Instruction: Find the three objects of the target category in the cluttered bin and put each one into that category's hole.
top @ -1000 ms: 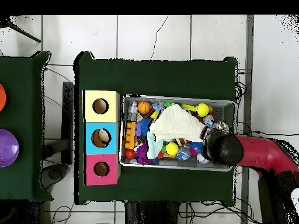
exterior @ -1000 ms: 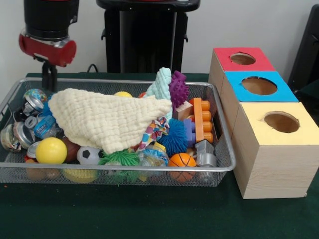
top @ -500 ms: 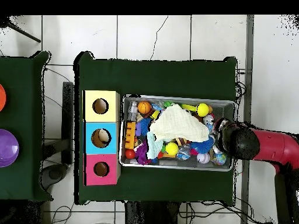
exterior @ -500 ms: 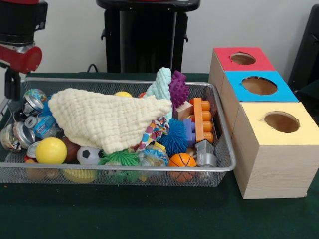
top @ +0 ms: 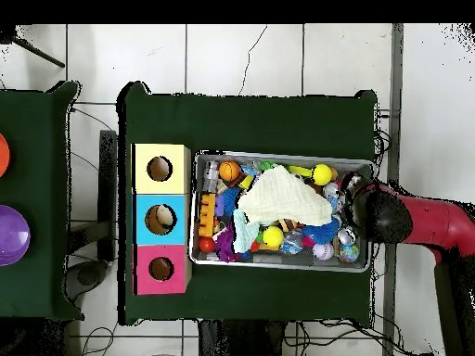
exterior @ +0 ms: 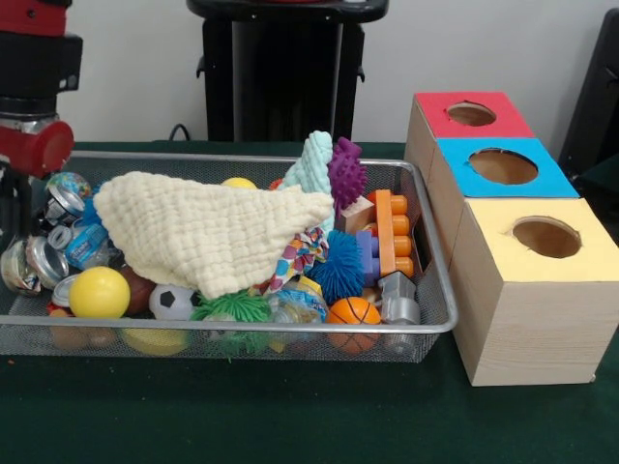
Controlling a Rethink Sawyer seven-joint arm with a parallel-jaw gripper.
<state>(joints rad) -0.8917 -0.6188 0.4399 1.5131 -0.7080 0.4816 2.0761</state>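
End effector (exterior: 12, 208): at the far left of the front view, under the red and black arm (exterior: 34, 87), just over the bin's left end; whether it is released or clenched, I cannot tell.
Cans (exterior: 44, 246): round cans with silver lids piled in the bin's left end, beside the end effector.
Yellow ball (exterior: 99, 292): near the front left of the bin, touching the cloth's lower edge.
Cloth (exterior: 208, 232): cream, draped over the middle of the pile.
Bin (exterior: 242, 331): silver wire mesh, on the green table (exterior: 290, 416), full of toys.
Basketball (exterior: 353, 311): small, orange, against the front rim, right of centre.
Orange block (exterior: 392, 232): studded, leaning at the bin's right end.
Boxes: 3 in a row right of the bin, yellow (exterior: 542, 237) nearest, blue (exterior: 503, 166) in the middle, red farthest.
Hole (exterior: 471, 114): round, in the red top, well apart from the end effector.
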